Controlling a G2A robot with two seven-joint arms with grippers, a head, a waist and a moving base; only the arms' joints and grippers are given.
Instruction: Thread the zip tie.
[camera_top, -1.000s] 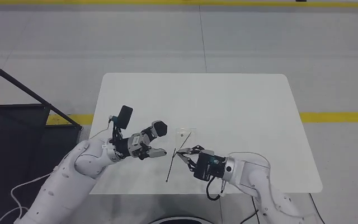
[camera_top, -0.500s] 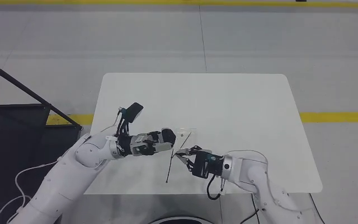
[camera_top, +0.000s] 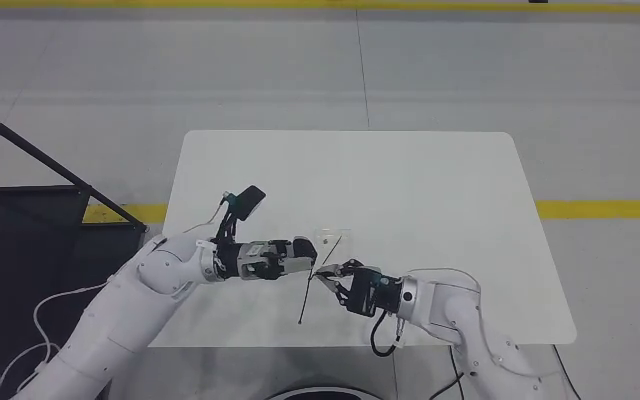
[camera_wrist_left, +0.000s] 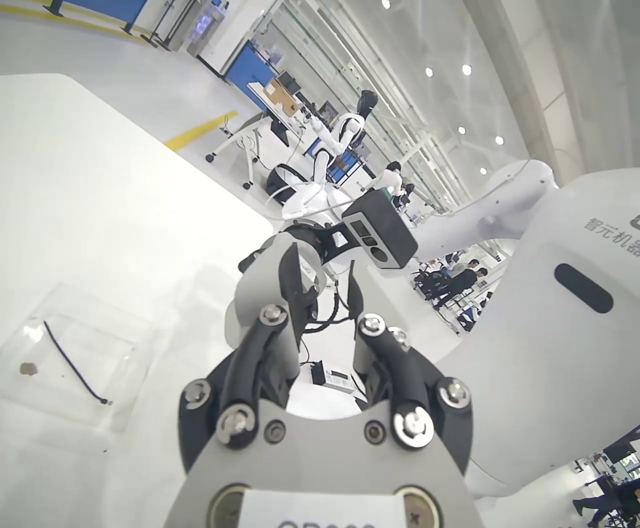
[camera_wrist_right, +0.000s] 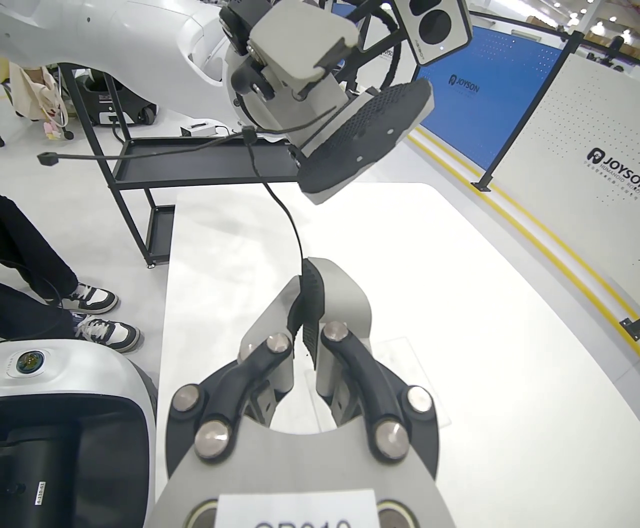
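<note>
The left gripper (camera_top: 308, 256) has come closer and now hangs, fingers apart, just beside the right gripper (camera_top: 323, 275). The right gripper is closed on the zip tie (camera_top: 305, 300) near one end, and the long rest sticks out from it. The risk, I think: the strap is thin and bends easily, so the left fingers may push it aside or drag it out of the right gripper.

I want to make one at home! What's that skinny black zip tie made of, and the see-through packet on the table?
Zip tie: looks like thin black plastic with a matte finish; it bends in a smooth curve without kinking.
Packet: probably clear, glossy plastic film; the table shows through it and its edges catch the light.
</note>
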